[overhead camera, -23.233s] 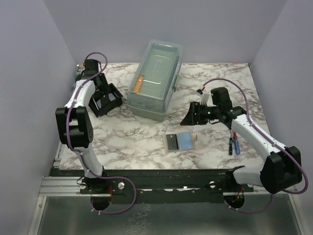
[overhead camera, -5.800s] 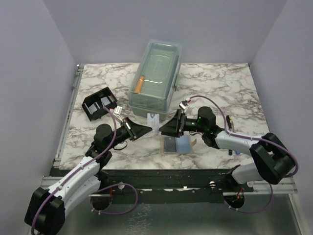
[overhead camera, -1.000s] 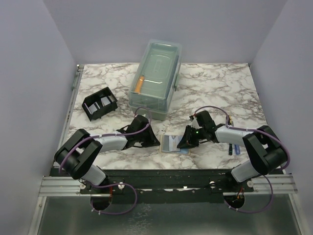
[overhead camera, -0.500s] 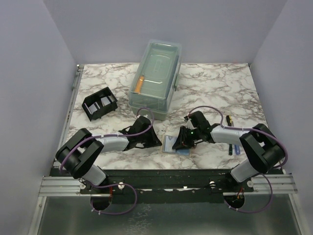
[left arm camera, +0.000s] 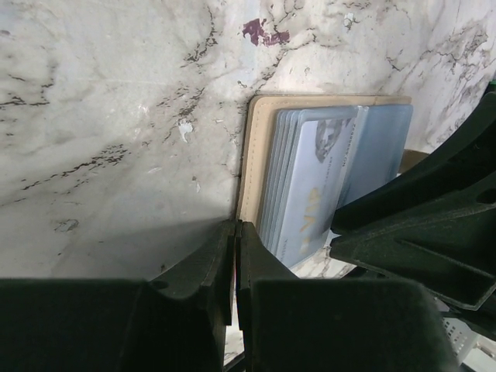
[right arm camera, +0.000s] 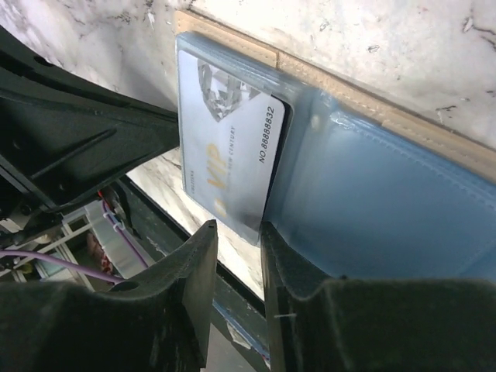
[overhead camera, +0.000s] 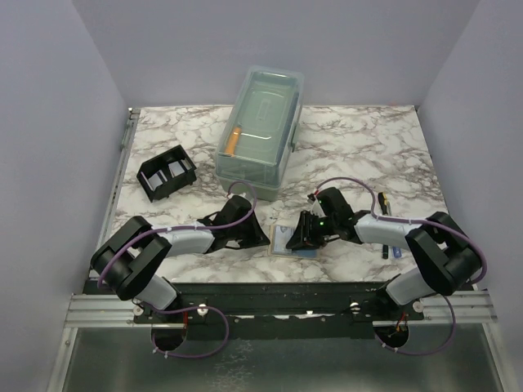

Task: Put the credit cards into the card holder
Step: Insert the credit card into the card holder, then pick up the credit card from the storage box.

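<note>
A tan pad (overhead camera: 280, 242) lies near the table's front edge with the credit cards on it. The top card (right arm camera: 225, 147) is light blue-grey with gold lettering and lies half on a blue sleeve (right arm camera: 380, 201). Edges of cards under it show in the left wrist view (left arm camera: 279, 178). My right gripper (right arm camera: 239, 229) is low over the pad's near side. Its jaws are a little apart, with the top card's corner at their mouth. From the left, my left gripper (left arm camera: 235, 232) is shut with its tips against the pad's (left arm camera: 252, 147) edge. The black card holder (overhead camera: 167, 174) stands far left.
A large clear lidded box (overhead camera: 260, 131) stands at the back middle with an orange item inside. Pens (overhead camera: 394, 247) lie on the table by the right arm. Purple walls close in both sides, and the two grippers (overhead camera: 275, 237) nearly meet at the pad.
My right gripper has slid left over the pad and its jaws have closed partway. The left gripper has closed at the pad's left edge.
</note>
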Robot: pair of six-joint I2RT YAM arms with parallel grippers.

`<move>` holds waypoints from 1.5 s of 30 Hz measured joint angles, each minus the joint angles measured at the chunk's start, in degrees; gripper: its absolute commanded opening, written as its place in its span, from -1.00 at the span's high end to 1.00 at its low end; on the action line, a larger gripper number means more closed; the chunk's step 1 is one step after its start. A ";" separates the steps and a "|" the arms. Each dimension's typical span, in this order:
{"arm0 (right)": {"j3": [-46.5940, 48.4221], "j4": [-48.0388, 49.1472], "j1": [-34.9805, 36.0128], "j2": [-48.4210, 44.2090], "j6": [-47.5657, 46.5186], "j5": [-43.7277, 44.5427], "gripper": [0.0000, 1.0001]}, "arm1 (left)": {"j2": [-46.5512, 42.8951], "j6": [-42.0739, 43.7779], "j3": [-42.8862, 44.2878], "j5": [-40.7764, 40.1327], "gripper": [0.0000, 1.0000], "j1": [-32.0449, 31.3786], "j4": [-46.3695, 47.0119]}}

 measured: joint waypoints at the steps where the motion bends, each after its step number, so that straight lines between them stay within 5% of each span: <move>1: 0.00 0.50 0.00 0.09 0.24 -0.13 0.29 | -0.04 -0.11 0.00 0.00 0.76 0.00 -0.04; 8: 0.00 -2.54 0.00 -2.23 0.74 1.25 0.00 | -3.37 -0.26 -0.04 -0.13 0.27 0.04 -4.00; 15: 6.62 -20.94 0.00 -11.74 -4.59 12.07 -0.38 | -18.25 0.92 1.09 -1.36 -0.23 5.16 -17.84; 22: 21.00 -29.99 -0.11 -12.22 -12.09 15.89 -0.48 | -25.51 6.12 20.04 -9.35 -0.51 19.96 -40.72; 27: 30.95 -35.80 -2.34 -8.66 -16.17 15.72 -0.48 | -21.09 10.73 36.72 -23.45 -0.59 30.95 -56.11; 32: 39.15 -42.03 -9.64 -4.04 -20.68 14.21 -0.48 | -12.74 14.45 42.14 -33.94 -0.66 42.77 -62.31; 39: 42.14 -46.82 -19.61 -3.80 -25.59 11.80 -0.49 | 4.70 25.77 46.18 -37.09 -0.72 54.42 -62.49; 45: 42.14 -48.35 -20.04 -3.69 -27.58 10.58 -0.48 | 14.36 32.87 52.17 -34.71 -0.69 55.52 -59.67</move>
